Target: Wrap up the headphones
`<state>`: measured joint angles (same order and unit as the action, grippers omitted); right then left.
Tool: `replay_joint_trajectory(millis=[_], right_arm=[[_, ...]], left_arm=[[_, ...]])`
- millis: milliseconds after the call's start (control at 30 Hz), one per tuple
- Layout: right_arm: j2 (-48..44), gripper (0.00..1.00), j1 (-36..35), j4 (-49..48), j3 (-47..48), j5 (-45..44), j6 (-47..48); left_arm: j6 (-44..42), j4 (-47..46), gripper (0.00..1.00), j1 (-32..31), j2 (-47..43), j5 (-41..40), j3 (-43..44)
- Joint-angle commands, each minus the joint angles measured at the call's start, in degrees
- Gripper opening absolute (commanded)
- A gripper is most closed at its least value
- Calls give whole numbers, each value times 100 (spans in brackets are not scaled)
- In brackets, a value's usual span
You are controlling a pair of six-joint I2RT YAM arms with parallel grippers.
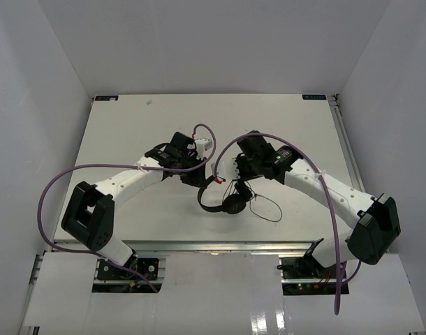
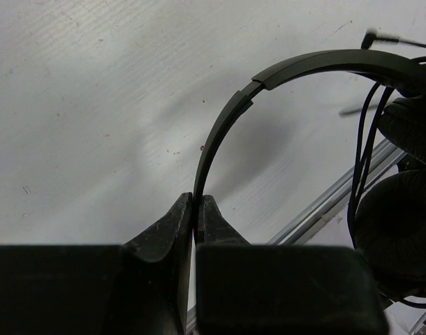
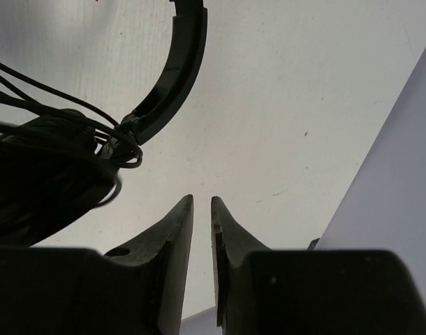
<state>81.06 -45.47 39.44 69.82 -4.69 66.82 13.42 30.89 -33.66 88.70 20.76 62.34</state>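
Note:
The black headphones (image 1: 223, 202) hang near the table's middle front. My left gripper (image 1: 202, 180) is shut on the thin headband (image 2: 227, 125), its tips (image 2: 197, 199) pinching the band near its middle. The two ear cups (image 2: 398, 223) hang to the right in the left wrist view, with strands of the thin cord (image 2: 360, 153) running over them. A loose cord loop (image 1: 269, 207) lies on the table to the right. My right gripper (image 1: 237, 178) is just right of the headphones. Its tips (image 3: 202, 200) stand a narrow gap apart with nothing between them, below the headband (image 3: 178, 63) and the bunched cord (image 3: 122, 139).
Thick purple robot cables (image 1: 73, 174) arc over both arms. The aluminium rail (image 1: 220, 246) at the table's front edge lies just below the headphones and also shows in the left wrist view (image 2: 318, 206). White walls enclose the table on three sides.

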Motion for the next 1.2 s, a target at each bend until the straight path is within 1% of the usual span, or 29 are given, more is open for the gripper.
replay_joint_trajectory(millis=[0,167,267,367,433,500,567,633,700,800,967,1000,1067,1133,1167], right_arm=[[12,23,281,99,338,626,-332],[64,25,589,91,724,1090,-808],[94,31,971,91,1011,1398,-1227],[43,36,1341,87,1094,1983,-1762],[-52,41,1637,72,970,2362,-2114],[-237,48,1870,55,590,2662,-2257],[-413,50,1978,52,298,2969,-2298],[-714,51,2058,78,-102,3366,-2115],[-985,51,2123,92,-528,3678,-1764],[-1391,50,2289,315,-878,4187,-1278],[-1754,49,2420,1245,-1417,4968,270],[-1821,49,2420,1476,-1515,5065,698],[-2007,50,2415,2253,-1807,5268,2202],[-2104,52,2420,3018,-1999,5187,3699],[-2155,53,2420,3258,-2097,5072,4178]], left_arm=[[59,-145,0,-26,-380,397,-58],[95,-169,0,-26,-411,335,-211],[144,-211,0,-26,-464,180,-298],[173,-252,0,-18,-527,107,-378],[204,-296,0,-18,-584,150,-417],[201,-345,0,-18,-631,210,-480],[190,-356,0,-18,-649,212,-522],[173,-350,0,-12,-693,123,-552],[175,-347,0,-6,-745,17,-592],[241,-333,0,52,-876,-129,-636],[277,-356,0,160,-1205,-194,-717],[286,-358,0,170,-1255,-182,-735],[312,-378,0,198,-1392,-137,-768],[337,-373,0,220,-1505,-117,-785],[346,-373,0,229,-1532,-117,-793]])
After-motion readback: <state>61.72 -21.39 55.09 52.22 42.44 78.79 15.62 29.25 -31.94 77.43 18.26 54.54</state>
